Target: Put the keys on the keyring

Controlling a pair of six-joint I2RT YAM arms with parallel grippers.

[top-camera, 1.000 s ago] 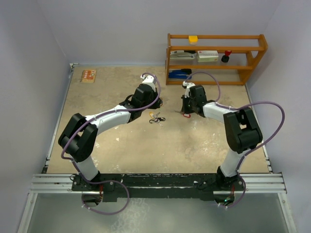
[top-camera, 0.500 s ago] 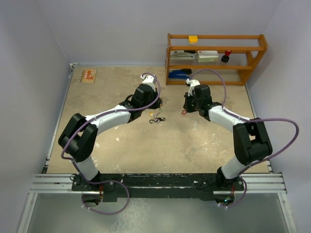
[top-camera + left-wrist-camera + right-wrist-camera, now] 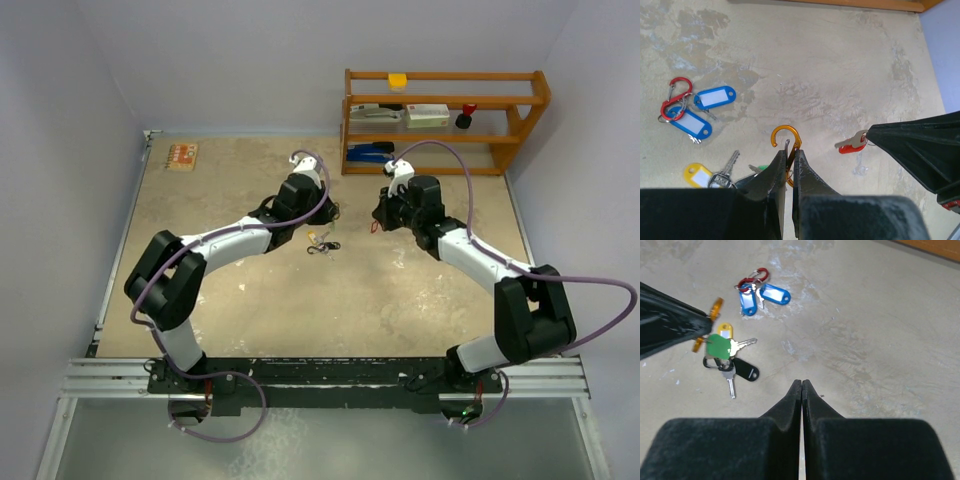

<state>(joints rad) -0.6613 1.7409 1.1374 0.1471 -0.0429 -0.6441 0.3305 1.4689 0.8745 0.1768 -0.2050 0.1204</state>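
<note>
Keys (image 3: 322, 241) on the table (image 3: 250, 300) — shelf (image 3: 470, 76) behind them, rightward.

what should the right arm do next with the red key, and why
Probably ease the right gripper toward the left gripper, bringing the red-tagged key up to the orange clip. The left gripper pinches the clip with its hook end up. The key hangs apart from that hook, so it cannot thread on yet.

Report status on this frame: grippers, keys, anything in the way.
Left gripper shut on orange clip. Right gripper shut on red-tagged key, near the clip, not yet on it. Nothing between them; other keys lie on table.
</note>
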